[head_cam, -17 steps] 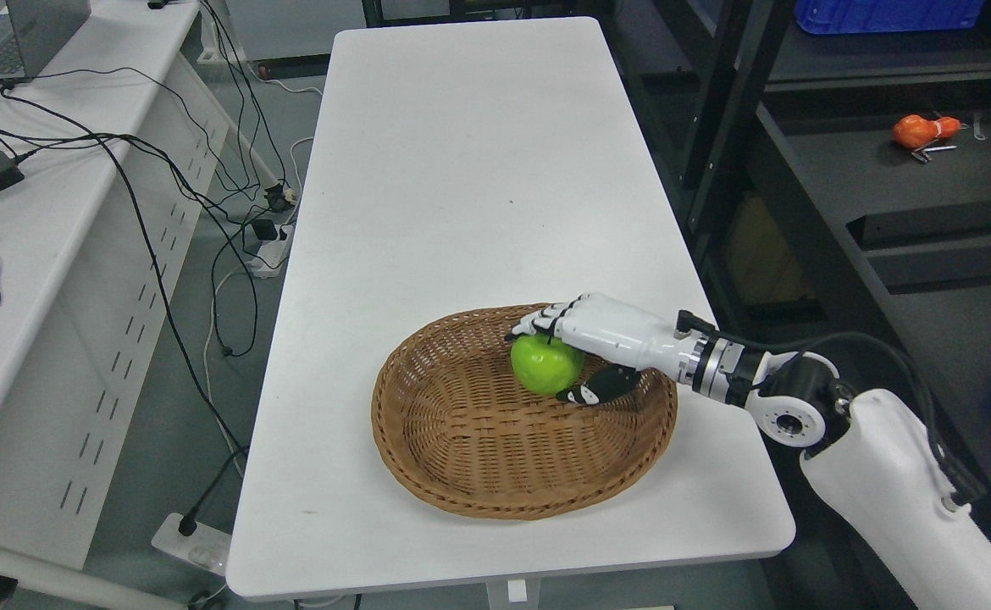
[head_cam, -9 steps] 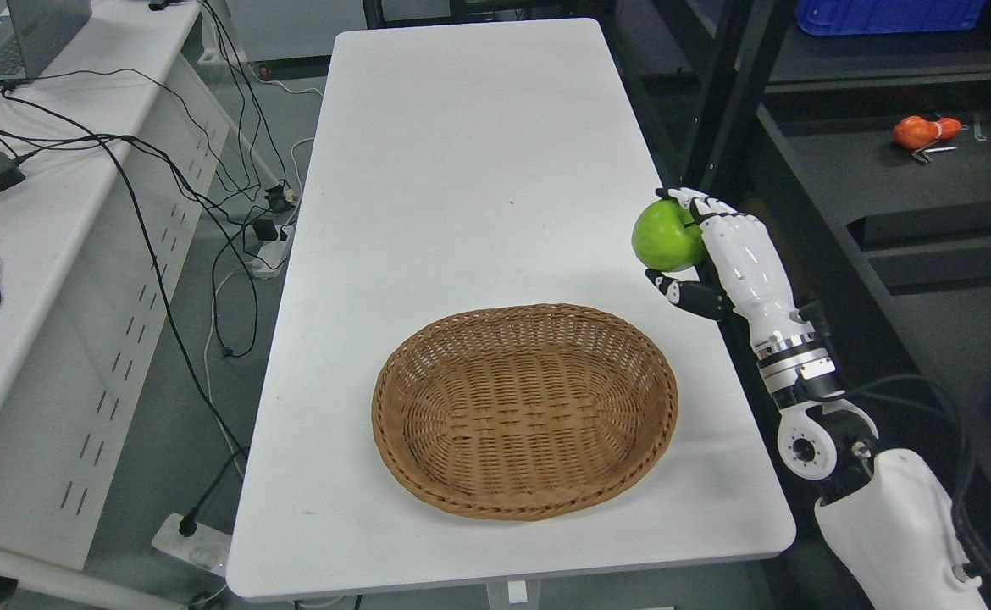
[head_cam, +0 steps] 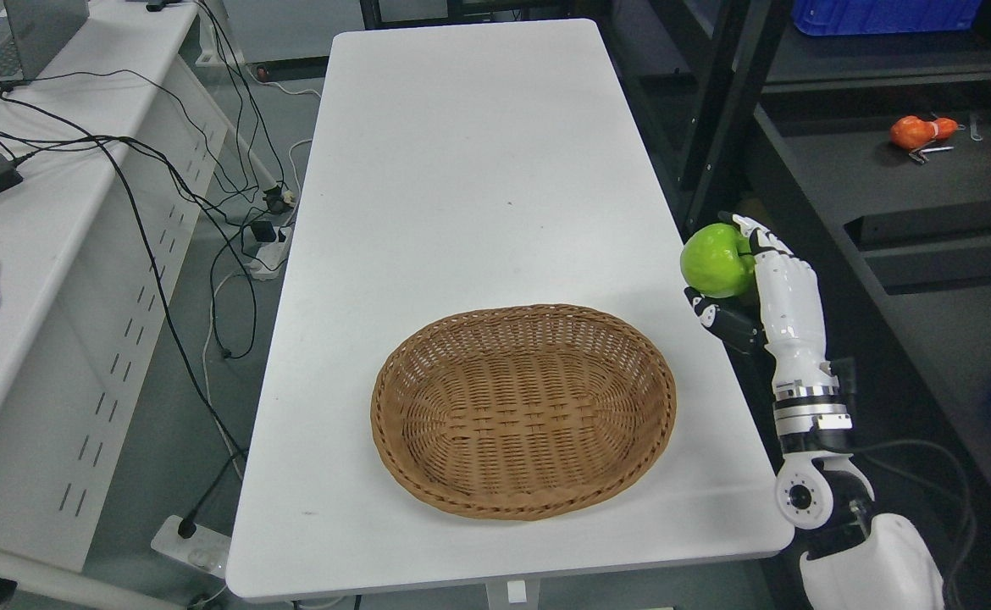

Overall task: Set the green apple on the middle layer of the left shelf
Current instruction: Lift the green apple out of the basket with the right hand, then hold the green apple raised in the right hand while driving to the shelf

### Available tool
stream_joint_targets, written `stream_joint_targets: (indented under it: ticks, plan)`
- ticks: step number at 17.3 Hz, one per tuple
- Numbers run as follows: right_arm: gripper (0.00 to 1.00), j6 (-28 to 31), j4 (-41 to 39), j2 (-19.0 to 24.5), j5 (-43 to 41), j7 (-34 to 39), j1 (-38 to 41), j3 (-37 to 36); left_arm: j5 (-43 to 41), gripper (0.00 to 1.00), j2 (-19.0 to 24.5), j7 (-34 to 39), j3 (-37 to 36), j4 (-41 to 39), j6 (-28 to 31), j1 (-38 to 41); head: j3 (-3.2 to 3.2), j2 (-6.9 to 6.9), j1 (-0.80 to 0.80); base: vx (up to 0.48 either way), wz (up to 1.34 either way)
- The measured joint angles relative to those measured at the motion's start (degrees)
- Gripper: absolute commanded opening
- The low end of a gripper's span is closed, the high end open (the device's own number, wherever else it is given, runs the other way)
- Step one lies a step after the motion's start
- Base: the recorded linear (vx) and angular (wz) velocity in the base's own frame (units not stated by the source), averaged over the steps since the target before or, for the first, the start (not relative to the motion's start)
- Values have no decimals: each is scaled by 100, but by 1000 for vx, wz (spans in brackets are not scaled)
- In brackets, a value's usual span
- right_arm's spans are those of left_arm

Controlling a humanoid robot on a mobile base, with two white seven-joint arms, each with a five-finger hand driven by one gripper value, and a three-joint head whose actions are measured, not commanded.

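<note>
Head view: right hand [head_cam: 758, 284] grips green apple [head_cam: 716, 260].

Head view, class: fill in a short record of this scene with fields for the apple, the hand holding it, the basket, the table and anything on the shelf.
apple: green apple, lifted clear of the table, past its right edge
hand: right hand, fingers curled around the apple, arm reaching forward
left hand: not in view
basket: wicker basket, nothing in it, on the near part of the table
table: white table, bare apart from the basket
shelf: dark shelf at the right, with an orange object lying on it
</note>
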Motion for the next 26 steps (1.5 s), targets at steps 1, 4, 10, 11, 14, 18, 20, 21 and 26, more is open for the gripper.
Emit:
stream_joint_targets:
  ticks: [1, 4, 10, 11, 14, 18, 20, 21, 26]
  plan:
    - [0, 19, -46, 109, -1, -19, 36, -50, 0, 100, 0, 0, 0, -1, 0, 0, 0, 0, 0, -18, 41]
    - [1, -131, -159, 369, -7, 115, 110, -140, 0, 100, 0, 0, 0, -2, 0, -1, 0, 0, 0, -71, -43]
    - [0, -211, -289, 663, -34, 414, 155, -209, 0, 100, 0, 0, 0, -1, 0, 0, 0, 0, 0, -196, -72]
    - [0, -213, -308, 706, -38, 417, 160, -218, 0, 100, 0, 0, 0, 0, 0, 0, 0, 0, 0, -278, -80]
    - [0, -216, -343, 789, -43, 427, 173, -238, 0, 100, 0, 0, 0, 0, 0, 0, 0, 0, 0, -283, -72]
    - [0, -257, -373, 867, -46, 441, 256, -255, 0, 100, 0, 0, 0, 0, 0, 0, 0, 0, 0, -294, 77]
    - [0, -329, -385, 893, -46, 452, 321, -260, 0, 100, 0, 0, 0, 0, 0, 0, 0, 0, 0, -309, 151]
    - [0, -364, -391, 903, -47, 455, 342, -263, 0, 100, 0, 0, 0, 0, 0, 1, 0, 0, 0, -348, 100]
    - [0, -409, -410, 947, -46, 413, 414, -273, 0, 100, 0, 0, 0, -1, 0, 1, 0, 0, 0, -329, 33]
